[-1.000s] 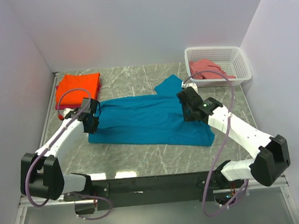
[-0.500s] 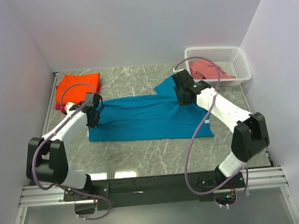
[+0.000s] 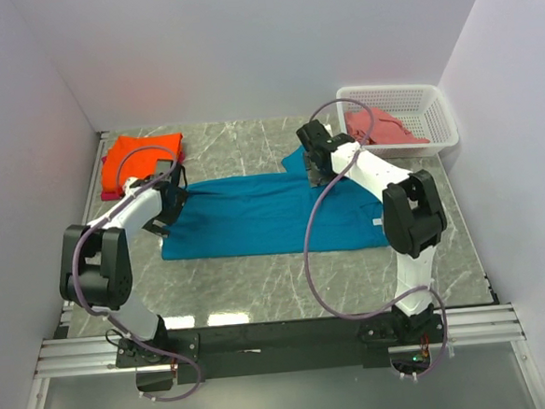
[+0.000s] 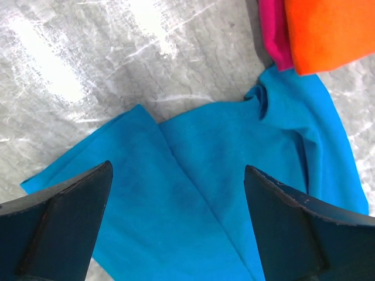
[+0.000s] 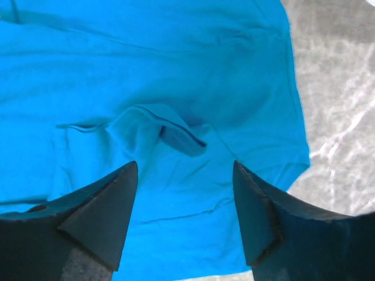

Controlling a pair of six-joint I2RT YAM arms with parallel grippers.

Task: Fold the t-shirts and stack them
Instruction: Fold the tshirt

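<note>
The teal-blue t-shirt (image 3: 264, 214) lies flat as a long folded band across the middle of the table. My left gripper (image 3: 169, 198) hovers open over its left end, close to the stack of folded t-shirts. In the left wrist view the teal cloth (image 4: 199, 205) spreads under the open left gripper (image 4: 177, 167), and nothing is held. My right gripper (image 3: 315, 164) is open over the shirt's far right sleeve. The right wrist view shows a small raised fold of teal cloth (image 5: 146, 76) just past the open right gripper (image 5: 184, 164).
A folded orange t-shirt (image 3: 143, 157) lies on a magenta one (image 4: 274, 29) at the back left. At the back right, a white lattice basket (image 3: 439, 109) holds a salmon-pink t-shirt (image 3: 379, 127). White walls close in three sides.
Both arms swung toward the back, carrying the teal shirt's near edge over itself. Both grippers, shut before, have opened and let go of the cloth.
</note>
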